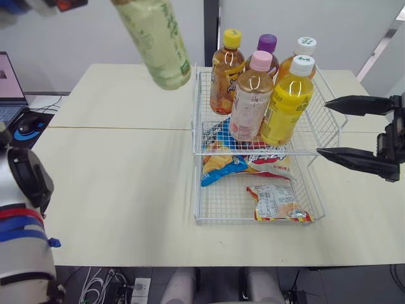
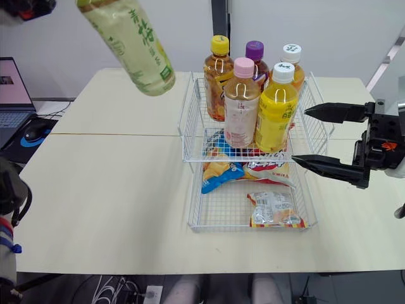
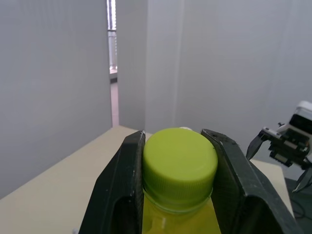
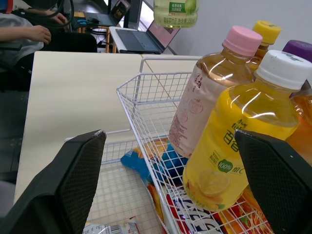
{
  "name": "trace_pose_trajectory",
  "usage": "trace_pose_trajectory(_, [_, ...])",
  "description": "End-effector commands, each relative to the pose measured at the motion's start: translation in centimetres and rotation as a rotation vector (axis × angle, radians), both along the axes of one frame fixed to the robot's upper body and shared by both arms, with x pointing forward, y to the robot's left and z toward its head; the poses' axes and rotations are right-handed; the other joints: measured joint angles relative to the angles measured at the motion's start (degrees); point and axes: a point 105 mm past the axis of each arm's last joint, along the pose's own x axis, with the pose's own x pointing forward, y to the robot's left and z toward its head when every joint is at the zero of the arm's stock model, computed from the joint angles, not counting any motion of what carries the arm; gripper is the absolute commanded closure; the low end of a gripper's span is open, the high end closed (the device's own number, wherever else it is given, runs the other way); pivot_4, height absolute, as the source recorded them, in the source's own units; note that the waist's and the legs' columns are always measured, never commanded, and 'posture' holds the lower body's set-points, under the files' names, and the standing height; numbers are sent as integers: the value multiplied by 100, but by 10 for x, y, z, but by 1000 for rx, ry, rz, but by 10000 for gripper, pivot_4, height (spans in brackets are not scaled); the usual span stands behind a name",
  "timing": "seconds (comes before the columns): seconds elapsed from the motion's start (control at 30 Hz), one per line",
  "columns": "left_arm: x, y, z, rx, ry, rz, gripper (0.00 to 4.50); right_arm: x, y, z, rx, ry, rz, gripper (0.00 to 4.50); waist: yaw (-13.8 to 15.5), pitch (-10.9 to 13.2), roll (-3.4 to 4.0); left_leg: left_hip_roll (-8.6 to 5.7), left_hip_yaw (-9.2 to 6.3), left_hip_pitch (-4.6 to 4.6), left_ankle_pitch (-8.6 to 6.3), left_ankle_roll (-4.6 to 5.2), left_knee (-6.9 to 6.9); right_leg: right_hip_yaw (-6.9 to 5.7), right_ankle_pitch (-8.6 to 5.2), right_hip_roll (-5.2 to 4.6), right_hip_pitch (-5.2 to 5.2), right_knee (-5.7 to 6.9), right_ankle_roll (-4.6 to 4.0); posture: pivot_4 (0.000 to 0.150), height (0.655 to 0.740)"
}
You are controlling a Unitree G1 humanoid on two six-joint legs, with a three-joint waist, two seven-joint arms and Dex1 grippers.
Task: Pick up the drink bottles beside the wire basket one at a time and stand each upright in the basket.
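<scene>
- Found left hand (image 3: 179,146) pinching the lime-green screw cap (image 3: 180,163) of a pale green tea bottle (image 1: 155,41), carried well clear of the cream tabletop (image 1: 114,190).
- Placed the bottle high, up and left of the white wire basket (image 1: 197,114), not yet over its upper tier.
- Noted long axis tilted: base down toward the basket's left rim, cap up and away to the left. Judged righting to vertical needed before lowering.
- Counted five capped drink bottles (image 1: 253,104) upright in the tier, bunched centre to right. Judged front-left corner the likeliest free slot.
- Found right hand (image 1: 323,126) spread wide, empty, just off the basket's right side at tier level.
- Saw snack packets (image 1: 275,202) in the lower tier, no bearing on the move.
</scene>
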Motion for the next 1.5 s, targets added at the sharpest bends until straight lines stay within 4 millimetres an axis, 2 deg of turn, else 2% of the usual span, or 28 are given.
trace_pose_trajectory(0.03, [-3,-12,13,13,-76,-29,31213,-3,4,5,2,-45,6,0,-5,0,0,0,-3,0,0,0,0,2,0,0,-1,1,0,1500,7400])
trace_pose_trajectory(0.33, [29,-46,-8,27,-51,-49,31213,-5,1,5,10,-51,-11,0,-3,1,-1,-1,-9,-5,0,0,0,5,0,-1,-6,1,0,1500,7400])
trace_pose_trajectory(0.6, [43,-71,-44,119,-43,-66,31213,-8,-5,5,9,-50,-20,0,2,1,-1,-1,-9,-3,0,0,0,11,0,-1,-6,3,0,1500,7400])
trace_pose_trajectory(1.03, [48,-82,-70,159,2,-52,31213,-8,-10,4,12,-57,-31,0,9,1,0,-2,-9,-4,0,0,1,11,1,-1,-8,4,0,1500,7400])
trace_pose_trajectory(1.3, [50,-82,-83,182,53,-46,31213,-1,-21,12,15,-110,-95,0,9,1,-1,-2,-8,-4,0,0,1,11,1,-1,-8,3,1,1500,7400])
trace_pose_trajectory(1.37, [50,-82,-84,188,53,-48,24008,0,-24,16,26,-114,-104,0,9,1,0,-2,-8,-3,0,0,1,11,1,-1,-7,3,1,1500,7400])
trace_pose_trajectory(1.5, [48,-82,-84,191,44,-57,12433,2,-36,24,24,-122,-133,0,9,1,0,-2,-6,-2,0,0,1,13,1,-1,-7,4,0,1500,7400])
